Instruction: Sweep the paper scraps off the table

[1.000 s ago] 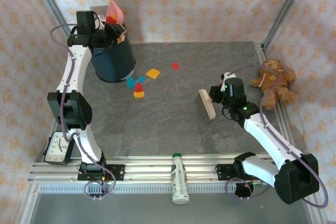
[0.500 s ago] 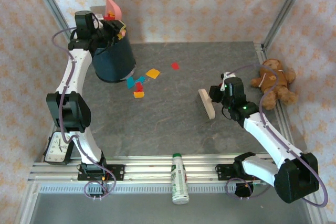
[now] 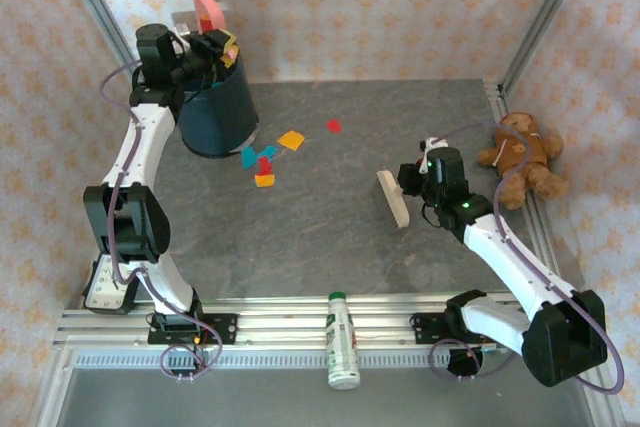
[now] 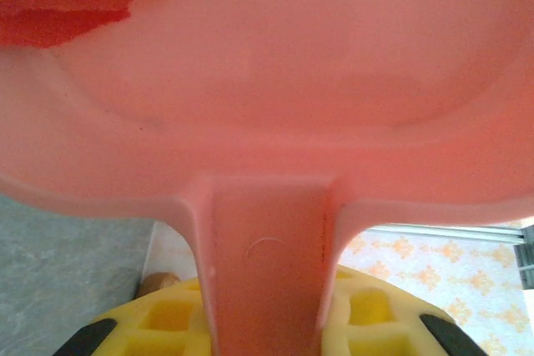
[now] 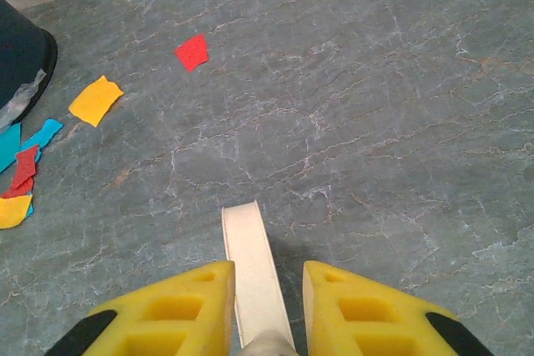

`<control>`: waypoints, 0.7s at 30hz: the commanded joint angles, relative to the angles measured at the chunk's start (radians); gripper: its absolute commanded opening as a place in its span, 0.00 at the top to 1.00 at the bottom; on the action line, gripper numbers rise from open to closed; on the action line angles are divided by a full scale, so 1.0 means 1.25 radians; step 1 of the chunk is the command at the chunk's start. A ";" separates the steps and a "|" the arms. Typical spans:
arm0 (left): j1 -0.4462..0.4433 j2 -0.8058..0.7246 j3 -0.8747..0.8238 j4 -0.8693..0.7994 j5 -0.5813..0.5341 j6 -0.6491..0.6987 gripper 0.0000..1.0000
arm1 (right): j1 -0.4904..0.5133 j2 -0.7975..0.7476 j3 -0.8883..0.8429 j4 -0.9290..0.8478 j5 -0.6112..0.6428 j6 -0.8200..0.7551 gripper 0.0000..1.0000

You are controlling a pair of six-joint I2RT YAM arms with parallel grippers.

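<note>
1. One dark grey counter (image 3: 330,247) carries everything, and we see both arms bolted at its near edge.
2. We find the dark blue bin (image 3: 215,112) standing upright at the counter's far left.
3. We see a brown teddy bear (image 3: 520,157) lying at the right edge.
4. We see the pink dustpan (image 3: 205,7) tilted steeply above the bin's rim. The left end effector (image 4: 267,327) is clenched on its handle, one yellow finger on each side.
5. We see the pale brush (image 3: 393,197) low over the counter, right of centre, grasped by the right end effector (image 5: 263,306). We cannot tell whether it touches the surface.
6. We note a white bottle (image 3: 343,339) lying across the near rail between the arm bases.
7. We count the paper scraps (image 3: 265,159) last. Teal, red, yellow and orange pieces cluster on the counter just right of the bin's base. One red piece lies apart, farther right, and all are well apart from the brush.
</note>
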 commanded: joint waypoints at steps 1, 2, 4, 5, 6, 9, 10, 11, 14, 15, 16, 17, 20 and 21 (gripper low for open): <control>0.011 -0.031 -0.036 0.176 0.011 -0.128 1.00 | 0.000 0.004 0.022 -0.015 -0.003 0.006 1.00; 0.011 -0.031 -0.042 0.194 0.009 -0.145 1.00 | 0.000 0.004 0.023 -0.014 -0.003 0.008 1.00; 0.011 -0.036 -0.057 0.217 0.004 -0.170 1.00 | 0.000 0.004 0.022 -0.014 -0.004 0.007 1.00; 0.011 -0.039 -0.066 0.235 -0.002 -0.187 1.00 | 0.000 0.004 0.022 -0.014 -0.003 0.008 1.00; 0.011 -0.042 -0.075 0.252 -0.008 -0.204 1.00 | 0.000 0.005 0.022 -0.014 -0.003 0.008 1.00; 0.009 -0.045 -0.103 0.311 -0.026 -0.260 1.00 | 0.001 0.007 0.022 -0.014 -0.003 0.008 1.00; 0.010 -0.042 -0.111 0.338 -0.027 -0.282 1.00 | 0.002 0.007 0.022 -0.013 -0.003 0.009 1.00; 0.010 -0.035 -0.117 0.373 -0.028 -0.308 1.00 | 0.002 0.009 0.023 -0.013 -0.003 0.009 1.00; 0.010 -0.027 -0.141 0.476 -0.037 -0.396 1.00 | 0.003 0.012 0.024 -0.012 -0.002 0.008 1.00; 0.011 -0.029 -0.148 0.498 -0.043 -0.412 1.00 | 0.004 0.012 0.026 -0.011 -0.001 0.009 1.00; 0.011 -0.030 -0.153 0.506 -0.048 -0.416 1.00 | 0.005 0.014 0.027 -0.011 -0.001 0.009 1.00; 0.011 -0.037 -0.160 0.511 -0.054 -0.418 1.00 | 0.006 0.016 0.028 -0.011 0.000 0.012 1.00; 0.010 -0.051 -0.174 0.508 -0.071 -0.410 1.00 | 0.008 0.016 0.034 -0.012 0.009 0.019 1.00; 0.010 -0.054 -0.173 0.502 -0.068 -0.404 1.00 | 0.008 0.014 0.035 -0.013 0.016 0.023 1.00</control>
